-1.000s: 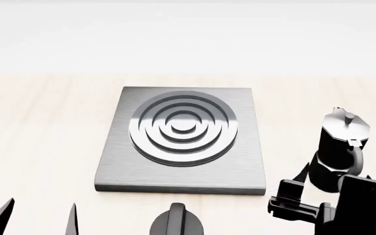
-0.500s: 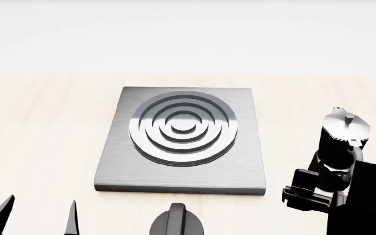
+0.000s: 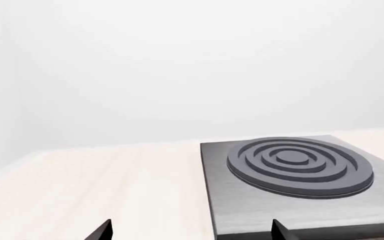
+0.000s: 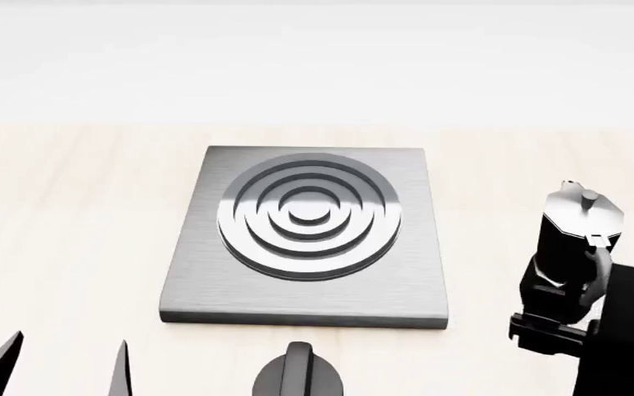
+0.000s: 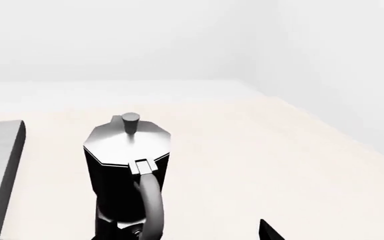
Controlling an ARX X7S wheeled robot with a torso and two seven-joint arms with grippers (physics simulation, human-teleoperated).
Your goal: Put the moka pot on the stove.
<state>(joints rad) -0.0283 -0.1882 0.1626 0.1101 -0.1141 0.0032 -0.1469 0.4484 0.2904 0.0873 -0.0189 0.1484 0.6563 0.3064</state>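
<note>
The right gripper (image 4: 565,318) sits at the near right corner of the pale wooden tabletop (image 4: 63,214), a dark blocky body hard up against the near side of the moka pot (image 4: 574,247); two black fingertips show in the right wrist view, spread apart, the left one in front of the pot's base, so this claw is open, but I cannot tell whether it touches the pot. The left gripper (image 4: 59,367) hangs over the near left edge of the tabletop with its two pointed fingers spread apart and nothing between them. The moka pot stands upright on the wood near the right edge, well to the right of the stove (image 4: 308,235) and apart from it, its silver lid and small knob on top and its curved handle turned toward the right gripper. The stove lies flat near the middle of the tabletop, its ringed burner bare. A short black round knob (image 4: 298,375) sits at the near edge, just in front of the stove's front side.
</note>
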